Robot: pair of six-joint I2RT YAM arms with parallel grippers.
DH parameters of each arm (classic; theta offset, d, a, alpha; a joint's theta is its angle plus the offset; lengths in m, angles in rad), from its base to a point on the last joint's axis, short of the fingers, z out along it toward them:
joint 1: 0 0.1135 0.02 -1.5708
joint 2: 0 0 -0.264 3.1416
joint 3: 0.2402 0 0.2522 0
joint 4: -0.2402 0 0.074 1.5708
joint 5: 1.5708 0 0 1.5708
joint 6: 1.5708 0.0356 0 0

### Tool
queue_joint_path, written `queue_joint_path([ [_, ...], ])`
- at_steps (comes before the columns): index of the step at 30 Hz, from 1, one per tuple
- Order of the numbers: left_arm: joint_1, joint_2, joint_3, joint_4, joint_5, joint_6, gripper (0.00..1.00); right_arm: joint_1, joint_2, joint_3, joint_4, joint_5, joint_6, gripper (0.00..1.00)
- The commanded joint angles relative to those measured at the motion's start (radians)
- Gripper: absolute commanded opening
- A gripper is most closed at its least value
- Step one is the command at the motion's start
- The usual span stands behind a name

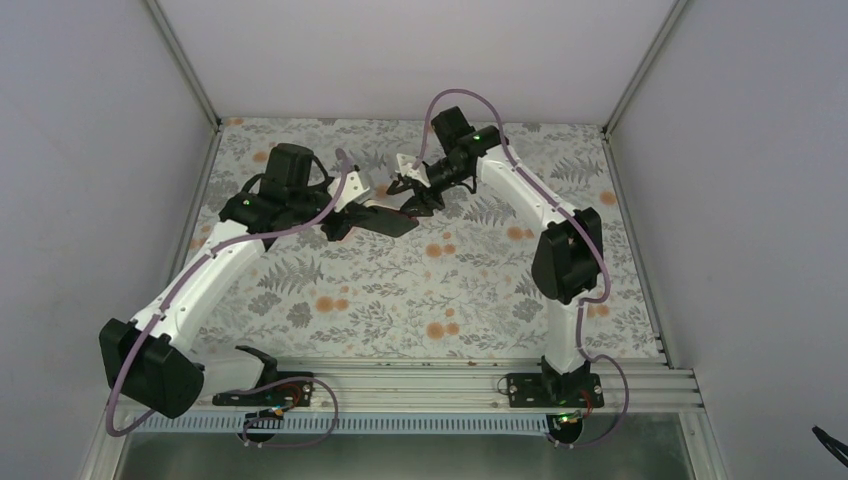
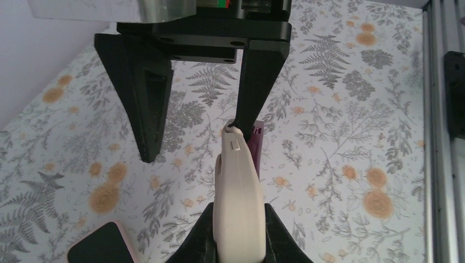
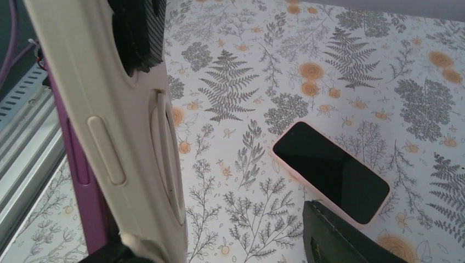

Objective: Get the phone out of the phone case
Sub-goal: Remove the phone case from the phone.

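My left gripper (image 2: 239,236) is shut on the phone case (image 2: 238,186), a pale beige-pink shell held edge-on above the table. The phone (image 2: 256,143) in it shows as a dark purple side edge along the shell. In the top view it is a dark slab (image 1: 386,221) jutting right from my left gripper (image 1: 345,220). My right gripper (image 1: 415,198) is open at the far end. One of its fingertips (image 2: 237,121) touches the top of the case. In the right wrist view the case (image 3: 126,137) and the phone's edge (image 3: 82,181) fill the left, beside the open right gripper (image 3: 219,249).
A second phone (image 3: 332,170) with a black screen in a pink shell lies flat on the floral tablecloth; its corner also shows in the left wrist view (image 2: 101,247). An aluminium rail (image 1: 450,385) runs along the table's near edge. White walls close the left, right and back.
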Motion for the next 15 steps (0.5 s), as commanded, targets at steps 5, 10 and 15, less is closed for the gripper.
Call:
queue_joint_path([
  [5,0.058,0.063,-0.058,1.018,-0.426,-0.001,0.02,0.215,-0.039,0.018,-0.235,-0.499,0.119,0.59],
  [10,0.059,0.069,-0.057,1.115,-0.471,0.007,0.02,0.234,-0.03,0.01,-0.235,-0.497,0.146,0.28],
  [15,0.06,0.072,-0.048,1.114,-0.473,0.018,0.02,0.237,-0.046,-0.005,-0.235,-0.487,0.128,0.15],
])
